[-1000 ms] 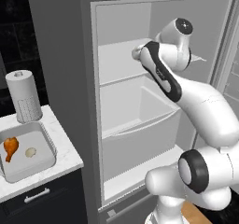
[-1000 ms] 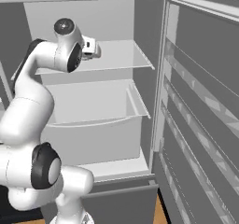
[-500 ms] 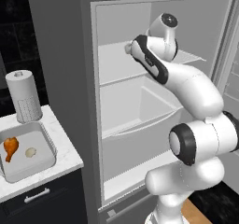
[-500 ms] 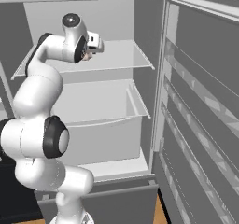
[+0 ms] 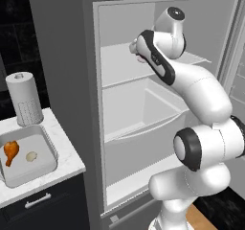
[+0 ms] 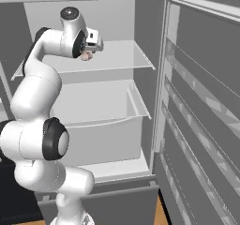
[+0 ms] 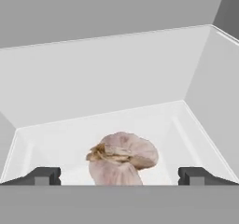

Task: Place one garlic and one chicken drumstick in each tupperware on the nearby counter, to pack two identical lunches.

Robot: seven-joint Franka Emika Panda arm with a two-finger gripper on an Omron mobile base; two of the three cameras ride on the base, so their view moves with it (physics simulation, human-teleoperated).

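Arm's bent up and reaching into the open fridge [image 6: 154,93], hand level with its upper shelf [image 7: 186,125]. Gripper [image 7: 119,175] has its tips spread wide apart, clamped on nothing. A garlic [image 7: 122,158] sits on that shelf right between the tips, just past them, lying on its side with the stem end pointing left across the hand view.

Off to the fridge's left, the counter [image 5: 67,155] holds a tupperware [image 5: 45,145] with a chicken drumstick [image 5: 11,151] and another garlic bulb [image 5: 31,156] inside.

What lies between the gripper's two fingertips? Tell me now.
In the hand view a garlic bulb lies on the white fridge shelf, between the open gripper's fingertips, neither touching it.
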